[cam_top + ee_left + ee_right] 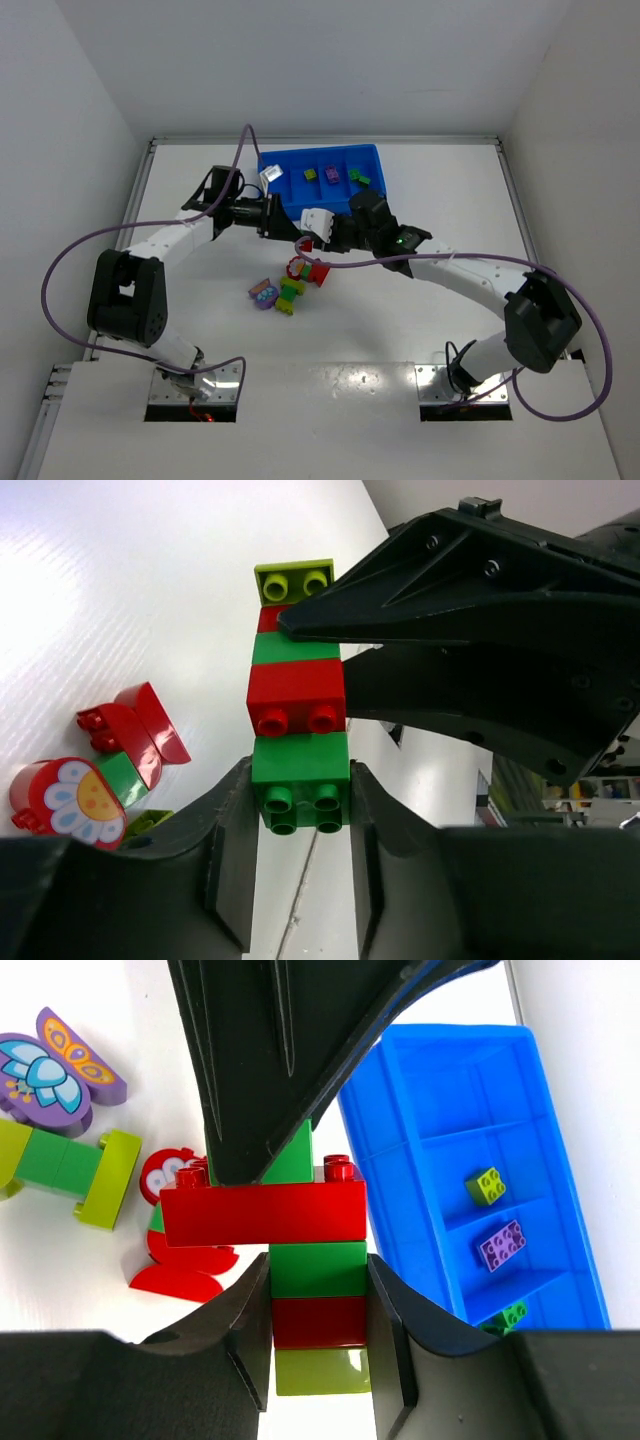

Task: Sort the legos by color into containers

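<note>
A stack of joined legos, green, red and yellow-green (296, 695), is held in the air between both grippers. My left gripper (300, 780) is shut on the green end brick. My right gripper (318, 1290) is shut on the green and red bricks near the yellow-green end (320, 1370). In the top view the two grippers, left (283, 225) and right (325, 238), meet just in front of the blue tray (290, 195). Its compartments hold a yellow-green brick (311, 175), a purple brick (331, 176) and two green bricks (358, 177).
Loose pieces lie on the table below the grippers: a red flower piece (298, 267), a red curved piece (318, 272), a purple butterfly piece (263, 293) and a green and yellow-green cluster (290, 296). White walls enclose the table.
</note>
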Action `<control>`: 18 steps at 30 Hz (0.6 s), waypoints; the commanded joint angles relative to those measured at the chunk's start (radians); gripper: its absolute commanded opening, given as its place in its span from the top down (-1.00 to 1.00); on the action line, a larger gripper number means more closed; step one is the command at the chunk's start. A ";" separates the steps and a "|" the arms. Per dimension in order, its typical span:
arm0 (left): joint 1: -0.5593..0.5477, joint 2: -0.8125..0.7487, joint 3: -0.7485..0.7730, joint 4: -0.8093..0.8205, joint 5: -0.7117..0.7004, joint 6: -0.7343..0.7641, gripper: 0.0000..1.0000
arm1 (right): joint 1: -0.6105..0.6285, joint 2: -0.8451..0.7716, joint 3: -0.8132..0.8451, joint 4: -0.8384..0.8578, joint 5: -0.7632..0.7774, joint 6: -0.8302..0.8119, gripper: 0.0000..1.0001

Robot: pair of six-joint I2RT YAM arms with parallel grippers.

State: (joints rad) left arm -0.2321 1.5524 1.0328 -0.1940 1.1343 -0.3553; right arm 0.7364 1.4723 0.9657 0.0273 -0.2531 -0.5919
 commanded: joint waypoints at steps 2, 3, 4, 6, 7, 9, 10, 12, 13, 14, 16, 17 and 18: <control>-0.015 0.003 0.024 0.015 0.045 0.035 0.78 | -0.003 -0.043 -0.013 0.076 0.021 0.026 1.00; -0.004 0.003 0.024 0.015 0.056 0.035 0.86 | -0.012 -0.053 -0.028 0.076 0.032 0.026 1.00; 0.010 -0.006 0.024 0.015 0.056 0.045 0.92 | -0.012 -0.053 -0.038 0.076 0.057 0.015 1.00; 0.046 -0.017 0.024 0.005 0.056 0.045 1.00 | -0.026 -0.091 -0.077 0.076 0.080 0.006 1.00; 0.060 -0.026 0.012 0.005 0.067 0.055 1.00 | -0.043 -0.104 -0.108 0.076 0.089 0.006 1.00; 0.095 -0.026 0.012 -0.016 0.077 0.065 1.00 | -0.066 -0.133 -0.140 0.065 0.098 -0.003 1.00; 0.105 -0.026 0.003 -0.027 0.078 0.079 1.00 | -0.066 -0.162 -0.172 0.056 0.098 -0.003 1.00; 0.115 -0.026 0.003 -0.036 0.078 0.102 1.00 | -0.089 -0.184 -0.197 0.039 0.098 -0.003 1.00; 0.116 -0.026 0.003 -0.047 0.078 0.102 1.00 | -0.089 -0.193 -0.217 0.039 0.098 0.009 1.00; 0.116 -0.026 0.003 -0.047 0.078 0.111 1.00 | -0.098 -0.193 -0.226 0.027 0.098 0.039 1.00; 0.116 -0.026 0.003 -0.047 0.078 0.111 1.00 | -0.108 -0.179 -0.199 -0.087 0.046 0.079 1.00; 0.116 -0.026 0.003 -0.047 0.067 0.121 1.00 | -0.120 -0.132 -0.156 -0.146 -0.042 0.095 0.99; 0.105 -0.014 0.012 -0.047 0.067 0.121 1.00 | -0.132 -0.113 -0.156 -0.188 -0.084 0.122 0.90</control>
State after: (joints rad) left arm -0.1169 1.5578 1.0332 -0.2481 1.1675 -0.2768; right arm 0.6270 1.3182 0.7578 -0.0338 -0.2108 -0.5549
